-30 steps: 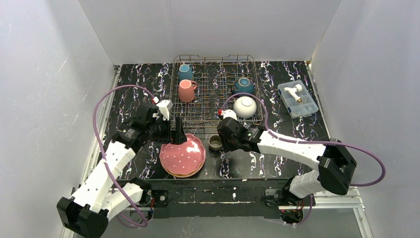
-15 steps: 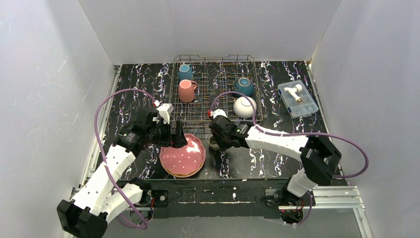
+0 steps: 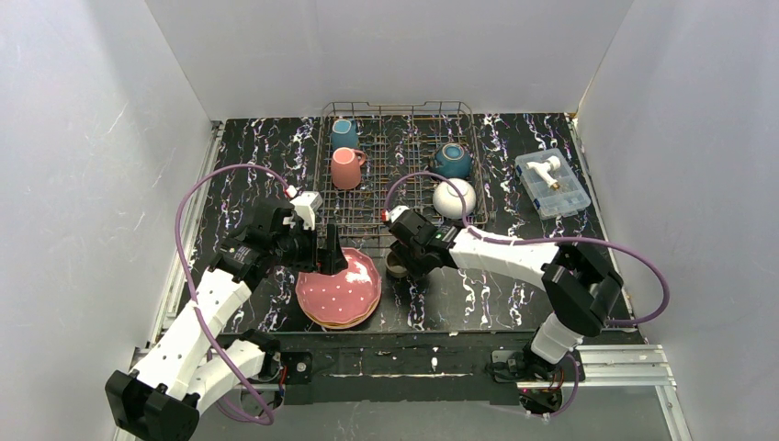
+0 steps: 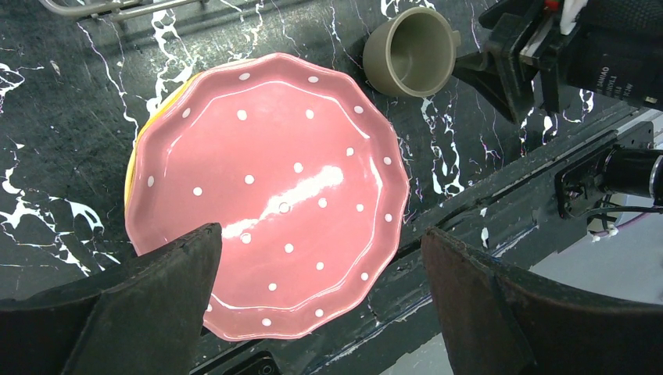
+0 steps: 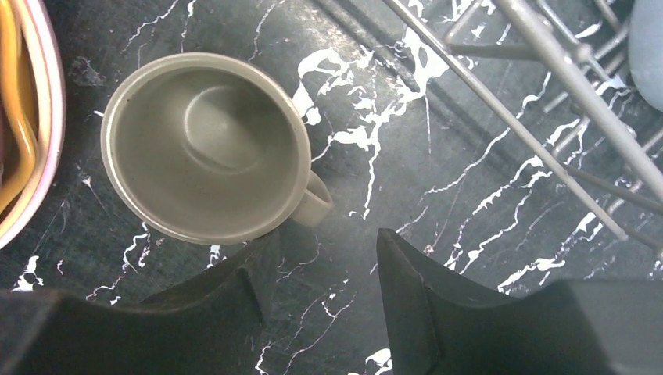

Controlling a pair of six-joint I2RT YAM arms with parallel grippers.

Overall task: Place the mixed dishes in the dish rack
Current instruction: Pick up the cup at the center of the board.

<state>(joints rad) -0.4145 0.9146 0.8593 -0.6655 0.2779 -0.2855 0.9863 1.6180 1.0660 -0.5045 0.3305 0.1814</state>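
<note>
Over the last second the right arm had folded its elbow inward, bringing the right gripper (image 5: 324, 248) up to the grey-olive ceramic mug (image 5: 203, 144). The mug stood upright on the black marbled table (image 3: 459, 303), at 11 o'clock from the half-spread, empty jaws. The left gripper (image 4: 319, 238) hung wide open over the pink scalloped dotted plate (image 4: 274, 195), with a yellow plate (image 5: 16, 117) beneath it. There were three mugs and two bowls. The blue mug (image 3: 344, 131), pink mug (image 3: 346, 168), teal bowl (image 3: 452, 159) and white bowl (image 3: 455, 197) sat in the grey wire dish rack (image 3: 395, 110).
</note>
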